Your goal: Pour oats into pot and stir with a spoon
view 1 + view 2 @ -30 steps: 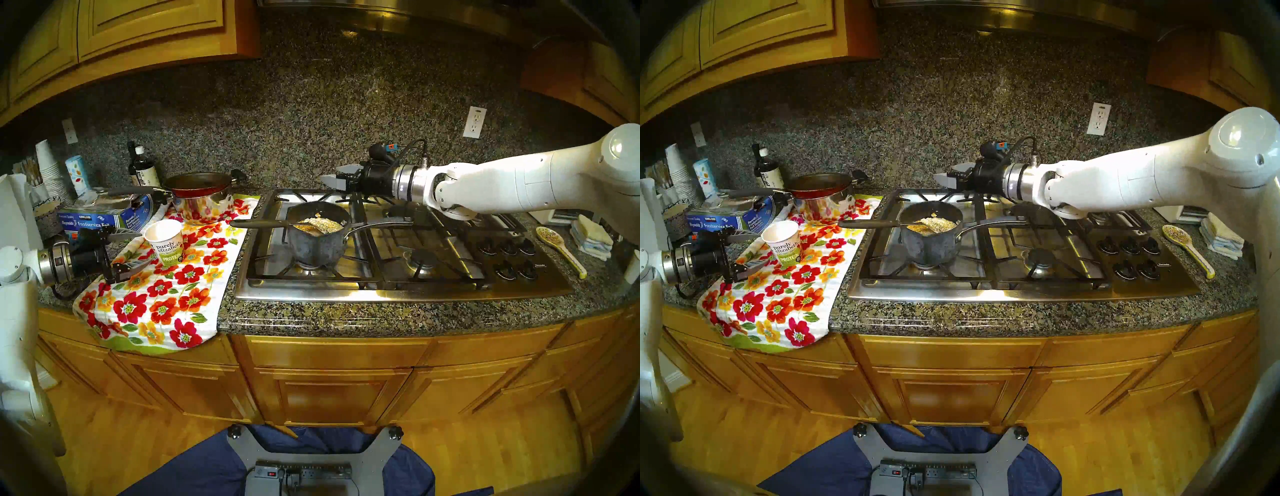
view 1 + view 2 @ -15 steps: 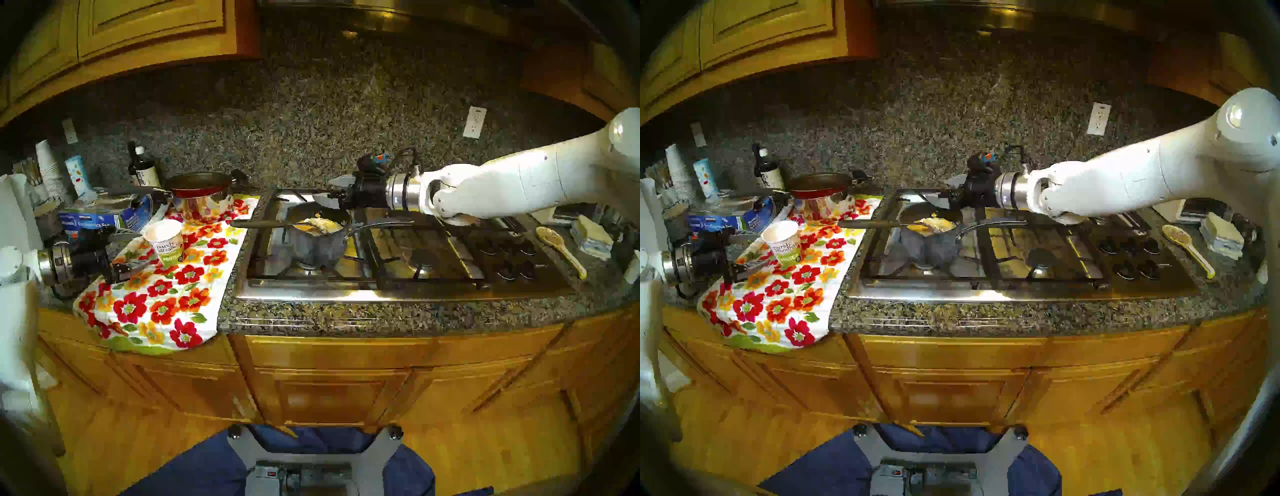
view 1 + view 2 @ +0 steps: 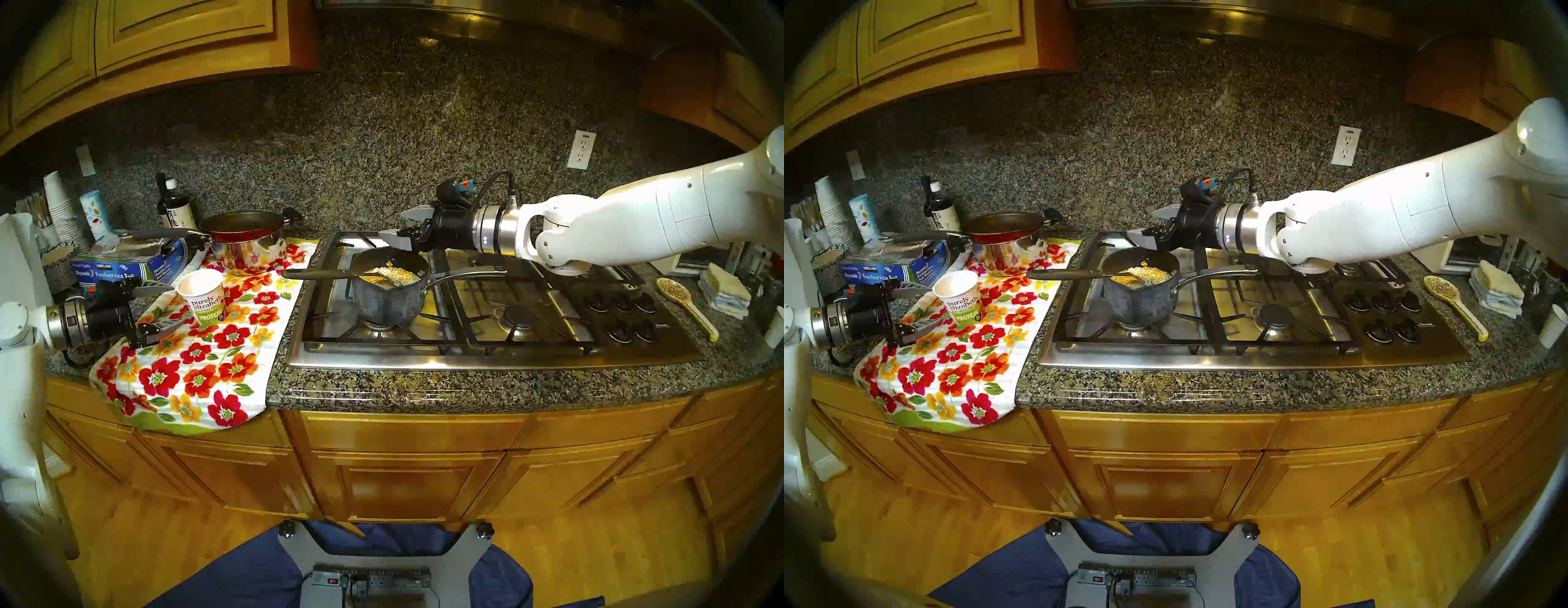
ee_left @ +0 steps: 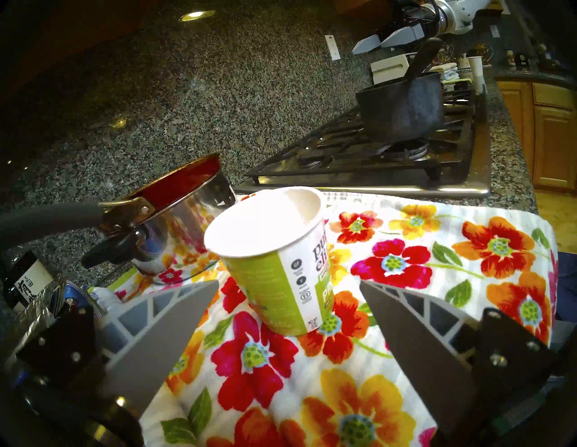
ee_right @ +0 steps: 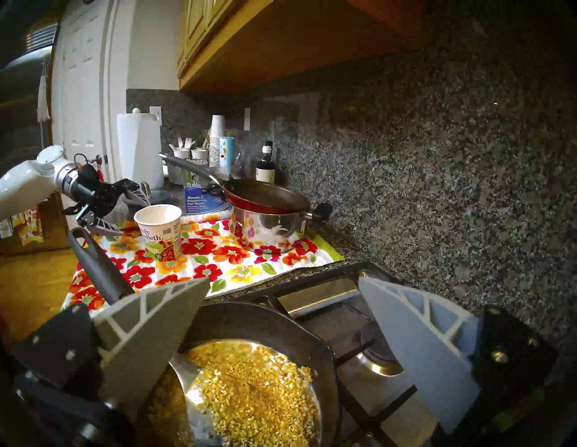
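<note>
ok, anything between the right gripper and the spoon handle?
Nothing visible. The right gripper hangs open behind the pot; the spoon rests across the rim, its black handle sticking out bare over the stove edge.

Head pair high above the stove (image 3: pixel 488 352); wrist views low, close, facing across the floral towel (image 4: pixel 406 268)

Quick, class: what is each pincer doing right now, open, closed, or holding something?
Left pincer: open, holding nothing; the oat cup stands free before it.
Right pincer: open, empty, above the pot.
</note>
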### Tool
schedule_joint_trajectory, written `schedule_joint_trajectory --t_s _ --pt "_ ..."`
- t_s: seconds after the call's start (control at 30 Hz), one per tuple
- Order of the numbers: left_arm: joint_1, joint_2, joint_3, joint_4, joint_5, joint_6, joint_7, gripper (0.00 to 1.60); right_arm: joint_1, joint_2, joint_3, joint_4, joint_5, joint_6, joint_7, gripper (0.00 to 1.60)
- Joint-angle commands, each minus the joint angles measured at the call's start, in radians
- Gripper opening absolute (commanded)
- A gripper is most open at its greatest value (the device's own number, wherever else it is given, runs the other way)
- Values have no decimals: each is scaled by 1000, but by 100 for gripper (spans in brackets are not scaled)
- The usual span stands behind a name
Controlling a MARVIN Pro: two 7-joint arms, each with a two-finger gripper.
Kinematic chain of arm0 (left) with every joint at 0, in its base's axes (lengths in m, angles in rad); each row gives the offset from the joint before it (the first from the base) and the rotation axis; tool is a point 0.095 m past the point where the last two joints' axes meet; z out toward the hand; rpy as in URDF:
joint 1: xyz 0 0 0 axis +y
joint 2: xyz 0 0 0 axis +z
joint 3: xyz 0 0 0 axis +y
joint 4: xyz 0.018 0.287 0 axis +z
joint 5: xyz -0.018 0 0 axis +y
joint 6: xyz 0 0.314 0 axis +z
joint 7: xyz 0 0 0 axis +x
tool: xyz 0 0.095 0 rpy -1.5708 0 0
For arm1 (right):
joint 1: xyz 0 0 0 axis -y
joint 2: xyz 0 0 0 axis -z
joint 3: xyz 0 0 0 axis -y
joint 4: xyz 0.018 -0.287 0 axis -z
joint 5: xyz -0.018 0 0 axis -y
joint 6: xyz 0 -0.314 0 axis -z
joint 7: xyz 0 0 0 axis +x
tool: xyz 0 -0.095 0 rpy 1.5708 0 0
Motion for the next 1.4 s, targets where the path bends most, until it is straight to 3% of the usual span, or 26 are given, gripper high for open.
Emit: schedule_joint_trajectory --t_s 0.0,0.33,0.87,1.37 --pt "-20 19 -8 -17 -25 -2 2 160 107 22 -5 -49 -69 -31 -80 160" --pt "-20 20 -7 -16 -28 -2 2 160 196 11 -65 -176 -176 -43 -221 160" --pt "-19 22 -4 -15 -32 -3 2 160 300 28 -62 -349 -284 -25 -378 160" --pt "-19 26 -1 -13 -39 -4 2 160 381 -65 -96 -479 -387 45 -550 160"
